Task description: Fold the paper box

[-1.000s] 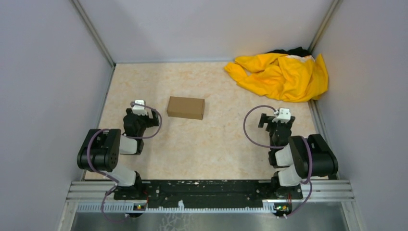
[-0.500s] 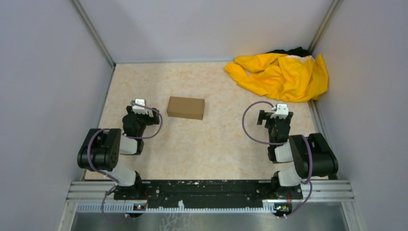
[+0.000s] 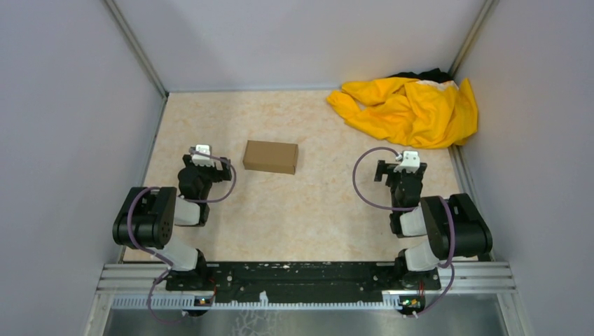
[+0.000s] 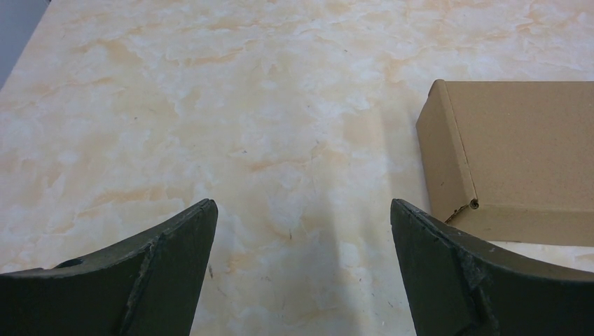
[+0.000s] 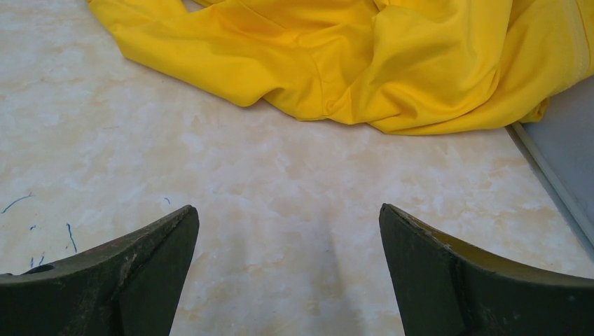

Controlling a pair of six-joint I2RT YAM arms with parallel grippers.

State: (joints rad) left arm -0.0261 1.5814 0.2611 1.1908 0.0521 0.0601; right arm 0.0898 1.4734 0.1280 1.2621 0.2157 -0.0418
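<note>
The paper box [image 3: 270, 156] is a small closed brown carton lying flat on the marbled table, left of centre. In the left wrist view the paper box [image 4: 518, 150] fills the right side, with its near-left corner just beyond my right fingertip. My left gripper [image 3: 204, 162] sits just left of the carton, apart from it; the left gripper [image 4: 301, 210] is open over bare table. My right gripper [image 3: 400, 170] stands far to the right, away from the box; the right gripper [image 5: 287, 213] is open with nothing between its fingers.
A crumpled yellow cloth [image 3: 410, 108] lies in the back right corner, and the same cloth [image 5: 350, 56] spreads just ahead of the right gripper. Grey walls close the table on three sides, with a metal rail [image 3: 557, 189] along the right edge.
The right gripper has edged a little back and left since a second ago. The left arm and the carton have not moved.
</note>
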